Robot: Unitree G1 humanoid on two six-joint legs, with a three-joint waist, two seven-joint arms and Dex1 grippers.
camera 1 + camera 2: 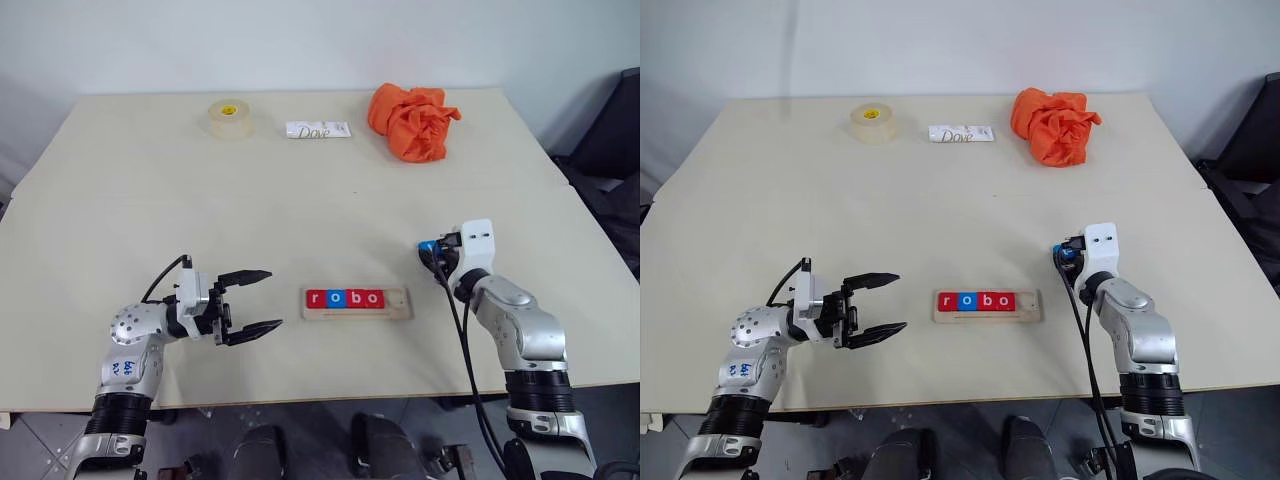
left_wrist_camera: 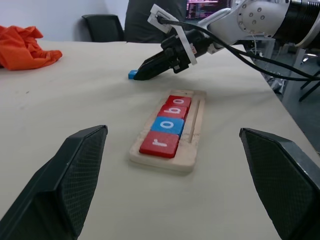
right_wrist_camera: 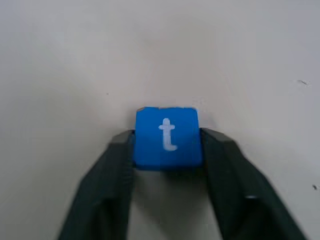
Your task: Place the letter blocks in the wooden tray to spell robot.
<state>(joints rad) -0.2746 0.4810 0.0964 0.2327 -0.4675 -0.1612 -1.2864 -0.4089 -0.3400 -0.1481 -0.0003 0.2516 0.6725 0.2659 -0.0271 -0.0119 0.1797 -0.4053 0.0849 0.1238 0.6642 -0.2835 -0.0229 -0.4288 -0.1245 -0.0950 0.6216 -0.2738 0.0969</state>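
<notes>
I'm pinching the blue t block (image 3: 167,137) in my right gripper (image 1: 437,256) on the table, the wooden tray (image 1: 357,303) lying crosswise at eight o'clock, its empty slot nearest me, left gripper (image 1: 252,303) gaping idle.

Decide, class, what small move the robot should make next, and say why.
Probably lift the blue t block off the table and carry it toward the wooden tray. The right end effector has its fingers against both sides of the t, and the tray already reads r, o, b, o with one empty slot at its right end.
</notes>
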